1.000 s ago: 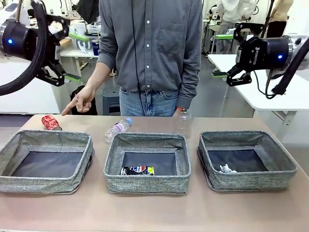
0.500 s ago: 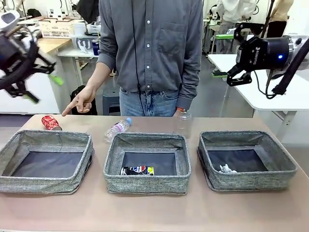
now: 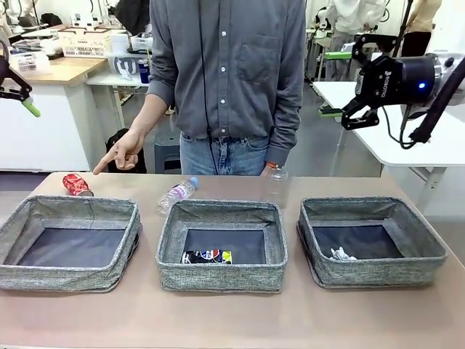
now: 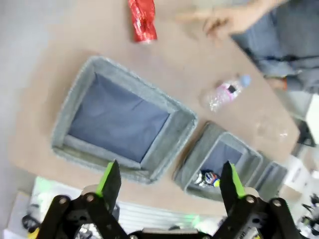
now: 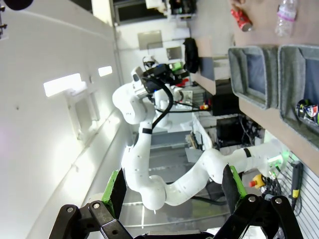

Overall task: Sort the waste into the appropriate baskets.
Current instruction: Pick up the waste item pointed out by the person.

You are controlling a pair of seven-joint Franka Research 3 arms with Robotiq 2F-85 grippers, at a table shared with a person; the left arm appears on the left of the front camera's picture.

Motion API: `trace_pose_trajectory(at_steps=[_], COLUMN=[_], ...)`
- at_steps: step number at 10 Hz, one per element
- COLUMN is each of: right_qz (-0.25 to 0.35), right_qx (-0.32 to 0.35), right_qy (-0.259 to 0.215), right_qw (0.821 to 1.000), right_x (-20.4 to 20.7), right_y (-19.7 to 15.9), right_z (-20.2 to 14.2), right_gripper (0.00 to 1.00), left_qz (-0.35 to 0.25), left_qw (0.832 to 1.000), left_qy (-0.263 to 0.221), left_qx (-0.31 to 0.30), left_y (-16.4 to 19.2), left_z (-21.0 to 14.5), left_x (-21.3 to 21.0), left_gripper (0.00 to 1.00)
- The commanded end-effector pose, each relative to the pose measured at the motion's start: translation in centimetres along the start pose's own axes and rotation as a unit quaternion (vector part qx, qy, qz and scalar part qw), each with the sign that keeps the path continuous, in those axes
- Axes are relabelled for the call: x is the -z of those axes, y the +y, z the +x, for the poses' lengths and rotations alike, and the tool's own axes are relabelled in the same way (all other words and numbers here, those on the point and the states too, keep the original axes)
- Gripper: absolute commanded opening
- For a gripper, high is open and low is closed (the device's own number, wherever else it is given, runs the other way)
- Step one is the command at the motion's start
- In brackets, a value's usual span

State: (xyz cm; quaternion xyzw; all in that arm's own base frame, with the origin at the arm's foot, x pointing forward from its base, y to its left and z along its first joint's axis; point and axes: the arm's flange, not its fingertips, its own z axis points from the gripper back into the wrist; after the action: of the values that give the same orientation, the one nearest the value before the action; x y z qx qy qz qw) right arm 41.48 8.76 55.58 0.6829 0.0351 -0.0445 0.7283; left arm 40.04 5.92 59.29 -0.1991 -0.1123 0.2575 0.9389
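Note:
A crushed red can (image 3: pixel 76 184) lies behind the left basket (image 3: pixel 65 278), and a person's hand (image 3: pixel 120 154) points down at it. A clear bottle (image 3: pixel 176 193) and a clear cup (image 3: pixel 276 182) are behind the middle basket (image 3: pixel 221 276), which holds a flattened dark can (image 3: pixel 207 256). A white paper wad (image 3: pixel 341 254) lies in the right basket (image 3: pixel 378 273). My left gripper (image 3: pixel 14 91) hangs high at the far left, open (image 4: pixel 169 179), above the left basket (image 4: pixel 114 119) and red can (image 4: pixel 142 20). My right gripper (image 3: pixel 334 83) is raised at the right, open (image 5: pixel 174 189).
The person stands at the far side, close to the table's middle. Bare tabletop (image 3: pixel 232 320) runs in front of the baskets. In the right wrist view my left arm (image 5: pixel 149 94) shows far off, with two baskets (image 5: pixel 251 74) at the picture's right.
My left arm has swung out toward the picture's left edge, and its gripper is now half out of the front view. The right arm and the person's hand have stayed put.

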Motion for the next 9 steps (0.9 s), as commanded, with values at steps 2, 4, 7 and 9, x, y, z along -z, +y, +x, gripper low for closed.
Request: trace_pose_trajectory(at_steps=[2,4,7,9], right_qz=[0.005,0.005,0.005,0.005], right_qx=[-0.002,-0.002,-0.002,-0.002], right_qy=[0.0,0.0,0.0,0.0], right_qw=[1.0,1.0,1.0,1.0], right_x=[0.0,0.0,0.0,0.0], right_y=[0.2,0.2,0.2,0.2], right_z=[0.0,0.0,0.0,0.0], right_gripper=[1.0,1.0,1.0,1.0], left_qz=[0.004,0.055,0.11,0.144], left_qw=[0.998,0.998,0.99,0.986], left_qy=[0.044,0.037,0.056,0.044], left_qx=[0.043,0.017,0.067,0.076], left_y=[-0.7,-0.9,-1.2,-0.7], left_z=[-1.1,3.3,8.5,9.9], left_x=[1.0,3.3,12.8,16.3], left_gripper=[1.0,1.0,1.0,1.0])
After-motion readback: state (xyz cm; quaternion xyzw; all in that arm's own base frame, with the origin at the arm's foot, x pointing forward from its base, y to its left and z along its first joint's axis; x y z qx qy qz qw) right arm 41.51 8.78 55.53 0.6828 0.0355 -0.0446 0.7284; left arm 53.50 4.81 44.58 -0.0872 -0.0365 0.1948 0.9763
